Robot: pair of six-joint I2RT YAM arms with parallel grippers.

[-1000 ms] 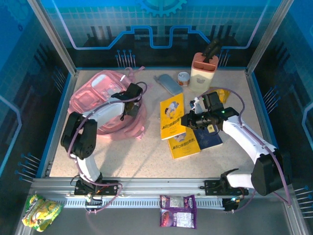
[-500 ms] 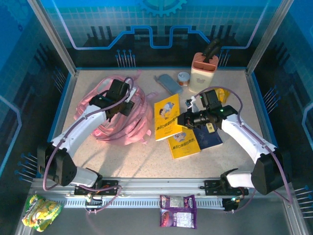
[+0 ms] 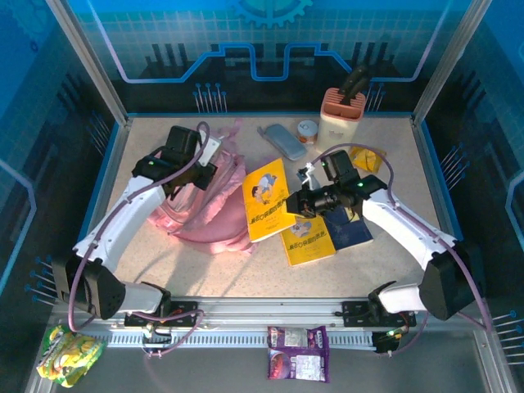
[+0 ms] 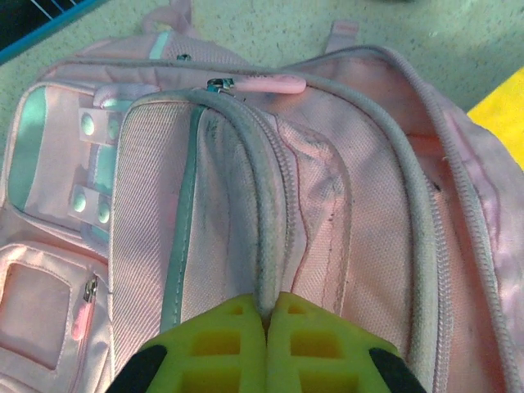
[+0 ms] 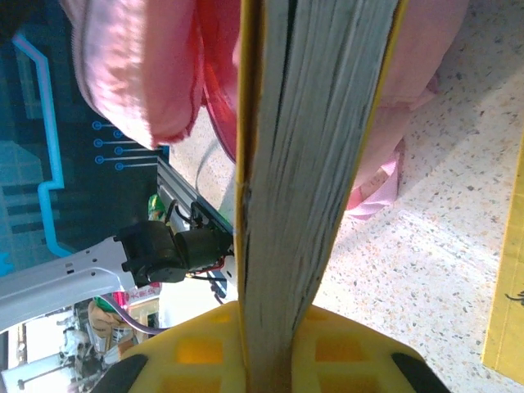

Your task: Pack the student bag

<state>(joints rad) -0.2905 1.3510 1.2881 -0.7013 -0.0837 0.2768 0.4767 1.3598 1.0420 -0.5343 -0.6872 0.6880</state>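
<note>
1. Piping along a zipper of the student bag [image 4: 327, 205] is pinched between the left gripper's [image 4: 266, 307] yellow fingers, which are clenched tight on it.
2. From above, the pink bag [image 3: 201, 205] slumps on the table [image 3: 246, 270] beneath and just in front of that left gripper [image 3: 196, 173], with its pale pockets and clear window off to the gripper's left.
3. The right gripper [image 5: 266, 315] is clamped on a thick yellow book [image 5: 315, 164], held edge-on so the pages run straight out from the jaws.
4. Pink bag fabric [image 5: 139, 74] sits just past the book's far end; I can't tell whether they touch.
5. In the overhead view that book [image 3: 264, 201] tilts between the bag and the right gripper [image 3: 299, 203].
6. Under and just in front of the right gripper lie another yellow book [image 3: 309, 241] and a dark blue book [image 3: 348, 228], overlapping.
7. Further beyond it stand a grey pencil case [image 3: 282, 141], a small can [image 3: 308, 131] and a pink-and-cream holder [image 3: 340, 119] with dark handles sticking up.
</note>
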